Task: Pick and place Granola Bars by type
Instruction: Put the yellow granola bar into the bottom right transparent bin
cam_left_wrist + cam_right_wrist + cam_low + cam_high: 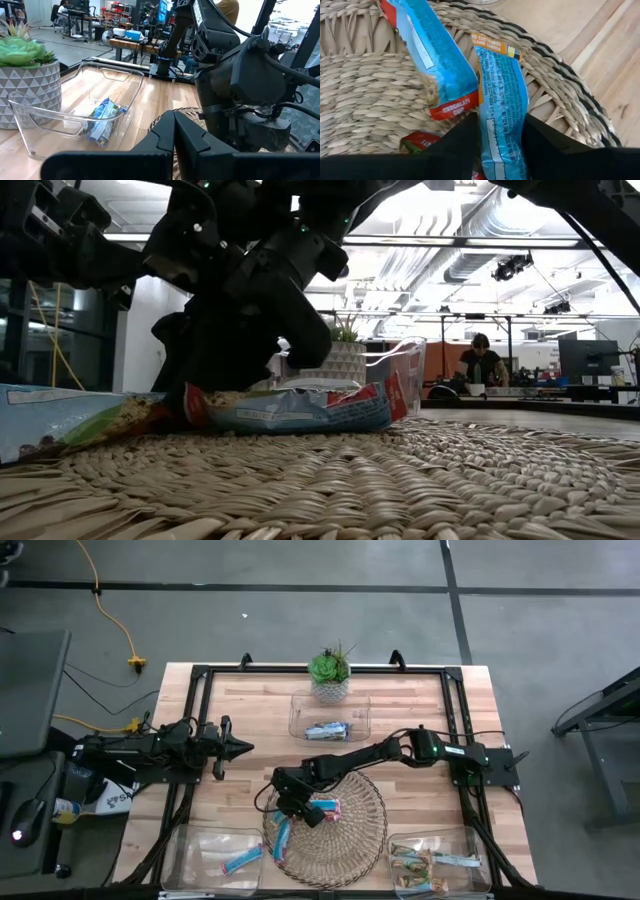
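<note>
A round wicker tray [345, 840] lies at the table's near middle with granola bars on it. My right gripper [293, 808] reaches over the tray's left part and is shut on a bright blue bar [502, 95], which also shows in the high view [282, 837]. A second blue bar with red ends [437, 70] lies flat on the weave beside it, and a red wrapper end [417, 141] shows under the fingers. My left gripper [240, 748] is shut and empty, above the table's left part, left of the tray. My right gripper pinches the blue bar's two long edges [495, 137] between its two fingers, near the end that is away from the tray's rim. The fingers come from above, slanting down, and lie along the bar. The bar lies flat on the tray, its orange-labelled end [495, 50] at the rim.
A clear bin [330, 715] with silvery-blue bars stands at the far middle, in front of a potted plant [330, 672]. A bin with a blue bar [215, 855] is near left; a bin with tan-green bars [435, 860] is near right. A black frame [200, 680] edges the table.
</note>
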Robot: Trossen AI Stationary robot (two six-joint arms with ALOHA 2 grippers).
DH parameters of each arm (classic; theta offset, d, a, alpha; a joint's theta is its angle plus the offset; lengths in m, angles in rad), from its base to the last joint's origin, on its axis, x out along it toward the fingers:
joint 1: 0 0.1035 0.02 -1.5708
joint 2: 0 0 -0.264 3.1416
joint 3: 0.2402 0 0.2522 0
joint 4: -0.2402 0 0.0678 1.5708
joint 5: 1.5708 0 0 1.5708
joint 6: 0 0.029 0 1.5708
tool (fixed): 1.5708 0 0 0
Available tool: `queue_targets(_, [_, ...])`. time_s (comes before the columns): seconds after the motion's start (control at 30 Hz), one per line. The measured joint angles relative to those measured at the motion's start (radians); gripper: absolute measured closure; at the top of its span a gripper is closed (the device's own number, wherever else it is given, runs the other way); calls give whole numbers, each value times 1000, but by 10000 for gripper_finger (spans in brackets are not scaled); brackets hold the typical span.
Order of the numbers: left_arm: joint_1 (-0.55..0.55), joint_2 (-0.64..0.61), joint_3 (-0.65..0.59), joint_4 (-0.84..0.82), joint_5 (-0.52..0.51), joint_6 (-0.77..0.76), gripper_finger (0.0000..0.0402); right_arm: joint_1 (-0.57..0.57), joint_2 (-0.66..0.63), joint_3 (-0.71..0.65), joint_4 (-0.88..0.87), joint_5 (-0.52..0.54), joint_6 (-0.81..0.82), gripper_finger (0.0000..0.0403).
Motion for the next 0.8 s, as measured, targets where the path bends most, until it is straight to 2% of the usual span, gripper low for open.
queue_targets(0.8, [0,0,0,0,0,0,401,0,-19,-2,6,75,54,320])
